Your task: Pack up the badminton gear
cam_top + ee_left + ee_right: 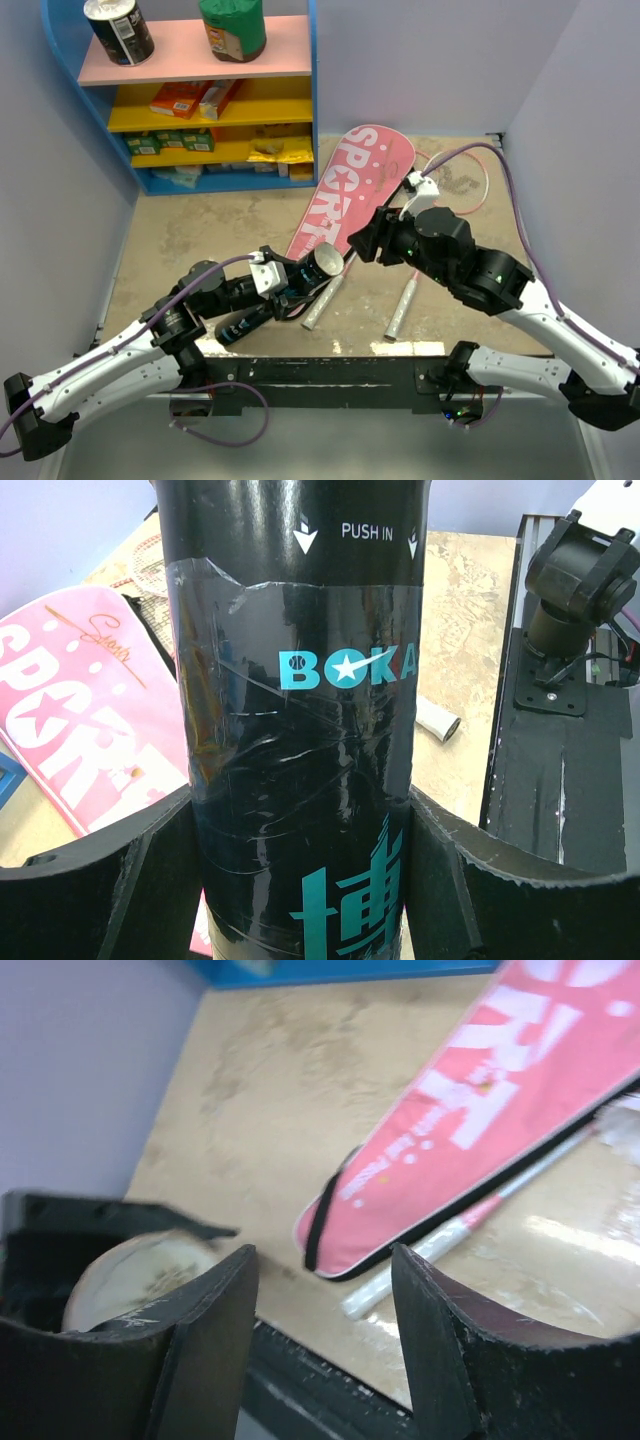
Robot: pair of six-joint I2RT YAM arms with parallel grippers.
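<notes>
Beige tabletop (200, 230) under lilac walls (420, 60), black tube (290, 730) clamped in left gripper (280, 290) at lower centre, right gripper (322, 1260) parted and empty just beside its upper end, pink cover (345, 195) flat mid-frame: risks knocking the tube askew or loose on a close pass.

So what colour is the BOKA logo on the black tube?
Teal BOKA logo on the tube, left wrist view.

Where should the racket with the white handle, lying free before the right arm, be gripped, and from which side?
Take the white handle, its thickest part, from straight above, with the right hand closing across it. It lies flat on the table with bare surface on both sides. The thin shaft farther up is hidden under the right arm and is likely harder to pinch.
</notes>
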